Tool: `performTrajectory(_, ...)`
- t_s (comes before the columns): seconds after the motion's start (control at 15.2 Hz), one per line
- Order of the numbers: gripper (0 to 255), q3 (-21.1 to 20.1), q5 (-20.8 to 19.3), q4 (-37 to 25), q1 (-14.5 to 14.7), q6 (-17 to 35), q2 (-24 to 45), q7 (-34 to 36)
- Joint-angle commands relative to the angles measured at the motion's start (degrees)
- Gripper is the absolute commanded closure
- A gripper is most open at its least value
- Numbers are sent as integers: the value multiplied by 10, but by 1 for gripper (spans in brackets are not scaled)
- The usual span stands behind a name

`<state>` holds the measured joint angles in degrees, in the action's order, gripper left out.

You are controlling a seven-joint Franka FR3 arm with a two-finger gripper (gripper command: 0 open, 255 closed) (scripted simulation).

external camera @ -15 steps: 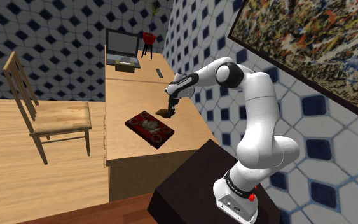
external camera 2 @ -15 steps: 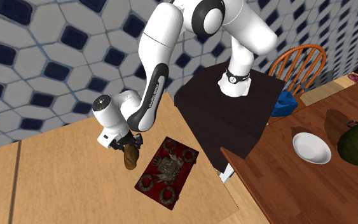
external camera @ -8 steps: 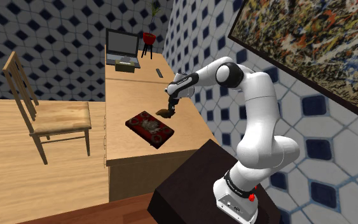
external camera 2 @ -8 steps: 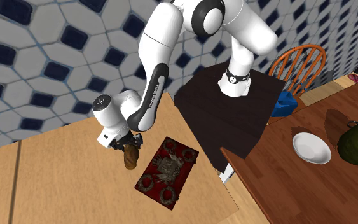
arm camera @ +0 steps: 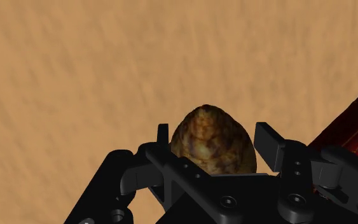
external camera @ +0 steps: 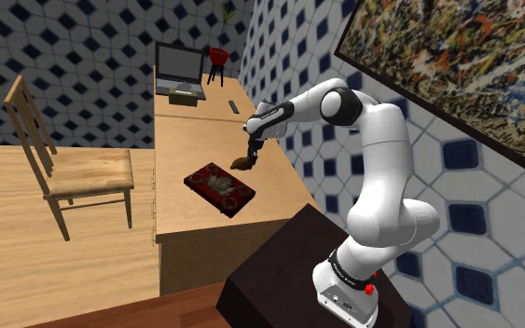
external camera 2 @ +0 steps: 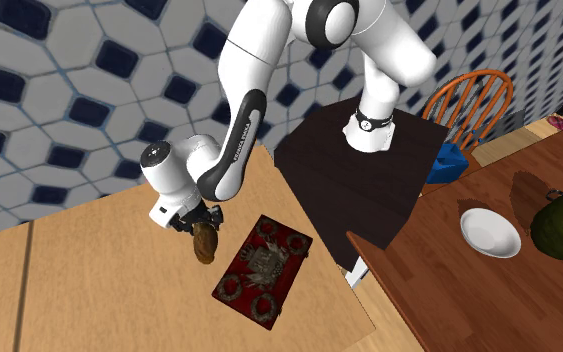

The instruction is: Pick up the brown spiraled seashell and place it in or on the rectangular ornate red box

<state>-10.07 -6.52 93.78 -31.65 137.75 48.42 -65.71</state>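
Closest to us in the wrist view, the pincer [arm camera: 214,135] is clamped on the brown shell [arm camera: 212,141], one black finger on each side and the rounded end poking out between them. So we've got a solid hold on it.

What's new: compared with half a second ago, the hand has come up a little in both outside views, and the shell [external camera 2: 206,243] came up with it. It now hangs just off the bench [external camera 2: 89,270] instead of sitting down low on the wood. We read that as the pick-up part being done, since the grip survived the lift.

Just past the shell, bare bench [arm camera: 107,63] lies under the hand, and a corner of the red box [arm camera: 355,121] peeks in at the edge. From the shoulder view the pincer [external camera: 249,160] and shell [external camera: 242,165] sit right beside the box [external camera: 219,186], at its far edge but not over it yet.

So what's left, we reckon, is a short move sideways over the lid [external camera 2: 264,262], then down and let go. The carved top looks bumpy, so the shell might roll off.

Further back, a laptop [external camera: 178,67] sits at the bench's far end.
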Motion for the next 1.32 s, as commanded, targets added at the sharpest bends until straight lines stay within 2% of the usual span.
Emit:
performTrajectory(0.0, 255, -2, 2, 6, -2, -8, -14, 0)
performTrajectory(1.06, 255, -15, 15, 25, -12, -78, -103, -4)
performTrajectory(1.25, 255, -23, 17, 89, 4, -49, -140, 23)
